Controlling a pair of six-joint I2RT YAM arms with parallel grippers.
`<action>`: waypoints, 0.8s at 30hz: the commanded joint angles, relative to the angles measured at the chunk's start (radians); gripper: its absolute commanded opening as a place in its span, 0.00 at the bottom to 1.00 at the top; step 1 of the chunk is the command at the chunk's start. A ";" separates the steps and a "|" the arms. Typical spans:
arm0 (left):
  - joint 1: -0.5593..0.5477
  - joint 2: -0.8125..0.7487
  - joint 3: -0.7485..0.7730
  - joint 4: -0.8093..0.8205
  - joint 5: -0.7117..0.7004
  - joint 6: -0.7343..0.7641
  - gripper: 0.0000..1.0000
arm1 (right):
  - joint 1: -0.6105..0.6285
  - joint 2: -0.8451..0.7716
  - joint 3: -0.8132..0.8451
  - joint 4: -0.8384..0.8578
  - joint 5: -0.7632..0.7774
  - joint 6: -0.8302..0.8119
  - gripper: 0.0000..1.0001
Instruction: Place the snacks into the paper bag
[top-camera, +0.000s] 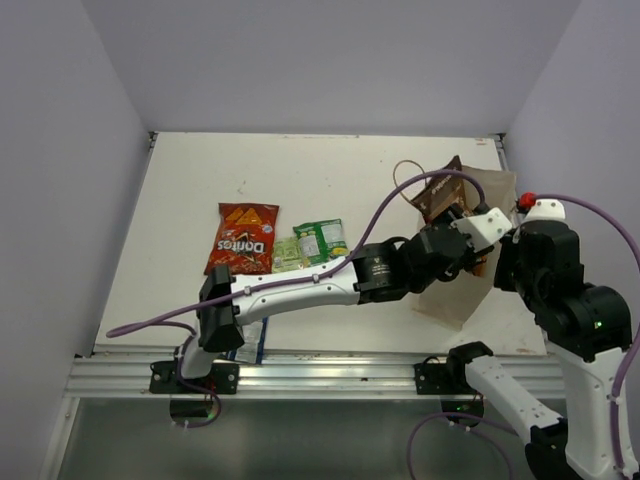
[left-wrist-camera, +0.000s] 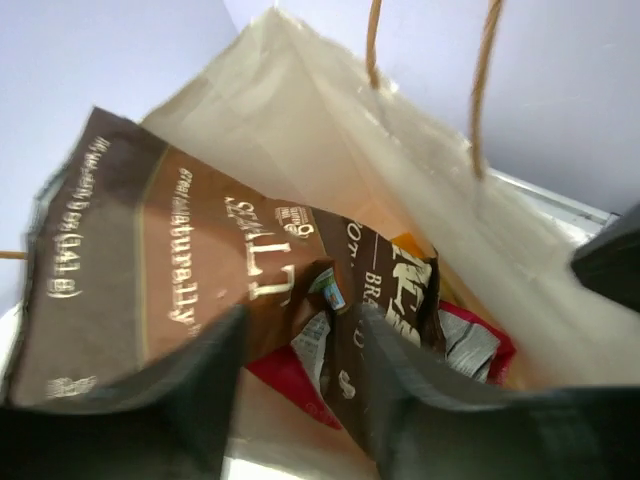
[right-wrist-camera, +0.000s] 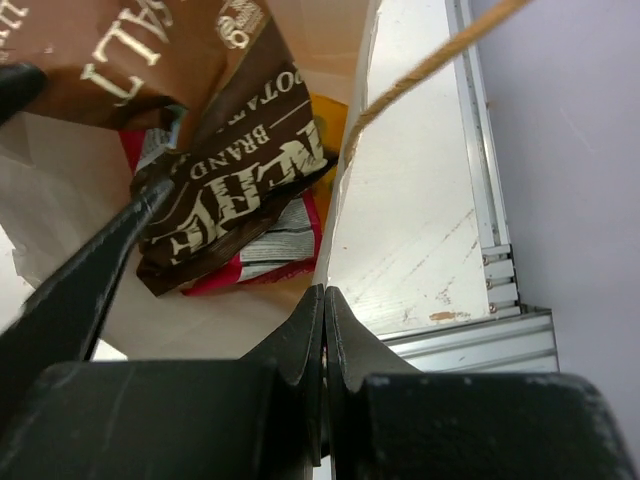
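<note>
Left gripper (left-wrist-camera: 300, 340): fingers released, parted, grasping nothing; brown sea-salt chips packet (left-wrist-camera: 160, 250) lies tilted in the mouth of the paper bag (top-camera: 455, 290), just beyond them. Right gripper (right-wrist-camera: 325, 295): fingers clenched on the bag rim. 4 packets lie together on the table (top-camera: 350, 170): red Doritos packet (top-camera: 242, 238); green packet (top-camera: 322, 240); small pale green packet (top-camera: 287, 256); blue-and-white packet.

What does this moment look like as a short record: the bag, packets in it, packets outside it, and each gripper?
paper bag: right side of the table, mouth open
in the bag: brown packet sticking out the top; red-and-silver packet and orange-yellow packet beneath it
on the table: Doritos packet, green packet, small pale green packet, blue-and-white packet
left gripper: open, fingers in front of the brown packet
right gripper: shut on the bag's rim
</note>
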 joint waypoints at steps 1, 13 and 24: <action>-0.042 -0.040 0.199 -0.001 0.007 0.048 0.60 | 0.001 -0.008 0.039 0.000 -0.007 -0.017 0.00; 0.082 -0.469 -0.129 0.142 -0.409 -0.062 1.00 | 0.001 -0.005 0.039 0.002 -0.016 -0.017 0.00; 0.481 -0.473 -0.667 -0.258 -0.027 -0.515 1.00 | 0.001 -0.001 0.047 -0.001 -0.022 -0.019 0.00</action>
